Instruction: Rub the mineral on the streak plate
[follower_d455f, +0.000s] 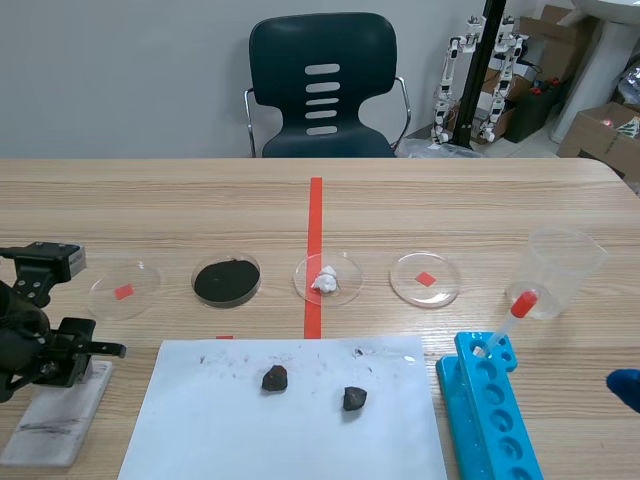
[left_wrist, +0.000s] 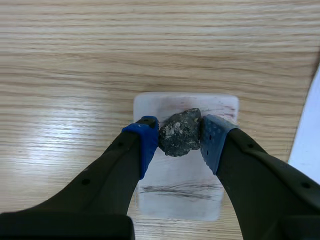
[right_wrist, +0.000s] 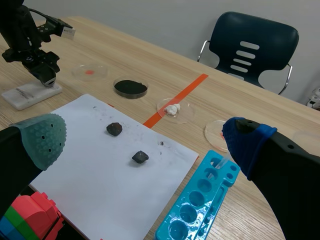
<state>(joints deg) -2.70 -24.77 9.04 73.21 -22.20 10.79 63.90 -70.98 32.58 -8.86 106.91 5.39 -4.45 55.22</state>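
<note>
In the left wrist view my left gripper (left_wrist: 180, 134) is shut on a dark grey mineral chunk (left_wrist: 180, 132), held just over the white streak plate (left_wrist: 170, 200), which bears dark scratch marks near its close end. In the scene view that gripper (follower_d455f: 70, 358) hangs over the plate (follower_d455f: 55, 420) at the table's front left. Two more dark mineral pieces (follower_d455f: 275, 378) (follower_d455f: 354, 398) lie on the white paper sheet (follower_d455f: 200, 420). My right gripper (right_wrist: 145, 142) stands open, raised at the right side above the table.
Behind the paper stand four petri dishes in a row: one empty (follower_d455f: 124, 290), one with black powder (follower_d455f: 227, 281), one with white bits (follower_d455f: 328, 278), one empty (follower_d455f: 425, 278). A blue tube rack (follower_d455f: 490, 420), a dropper (follower_d455f: 510, 318) and a plastic cup (follower_d455f: 560, 270) are at the right.
</note>
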